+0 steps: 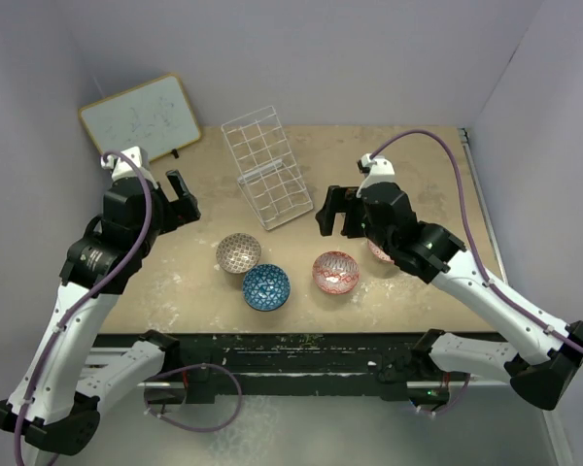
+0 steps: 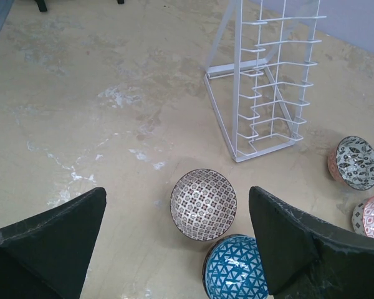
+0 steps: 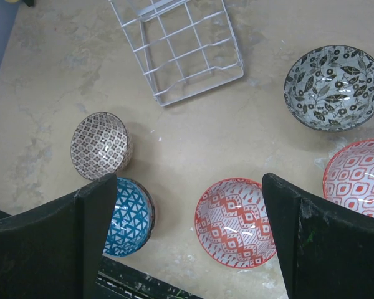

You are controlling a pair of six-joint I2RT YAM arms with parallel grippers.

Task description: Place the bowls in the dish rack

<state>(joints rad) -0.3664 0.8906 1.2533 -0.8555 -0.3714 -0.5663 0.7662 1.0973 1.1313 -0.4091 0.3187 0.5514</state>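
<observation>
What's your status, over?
Left tool and right tool open, empty. Rack empty; five bowls not yet loaded. Nothing in the way.

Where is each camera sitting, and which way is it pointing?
Top external: above and behind the arms, looking down on dish rack and bowls; both arms show.
Left wrist: tilted down toward the rack; own fingers show.
Right wrist: looking steeply down on bowls; own fingers show.
Both wrist views share the blue bowl.
</observation>
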